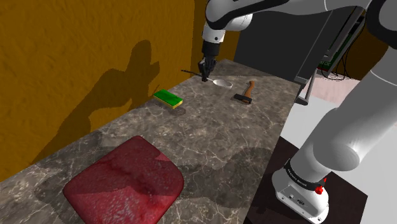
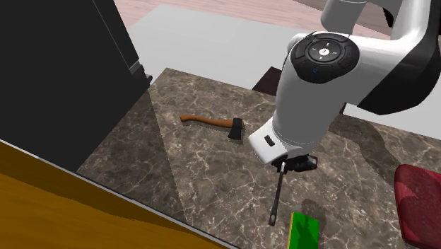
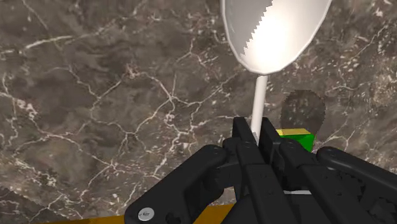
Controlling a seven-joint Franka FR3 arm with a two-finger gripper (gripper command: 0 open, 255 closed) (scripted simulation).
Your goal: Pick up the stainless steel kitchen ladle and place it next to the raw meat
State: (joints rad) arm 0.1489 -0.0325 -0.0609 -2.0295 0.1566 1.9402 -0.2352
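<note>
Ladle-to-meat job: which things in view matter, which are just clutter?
In the job:
- ladle, handle clasped in the gripper
- raw meat, a red slab

Lying about:
- hatchet
- green sponge

Readable text: you have none to read in any view.
Arm joint cap (image 2: pixel 324 51): you can see small white marks at the centre of its dark disc, too small to make out as letters or numbers.
</note>
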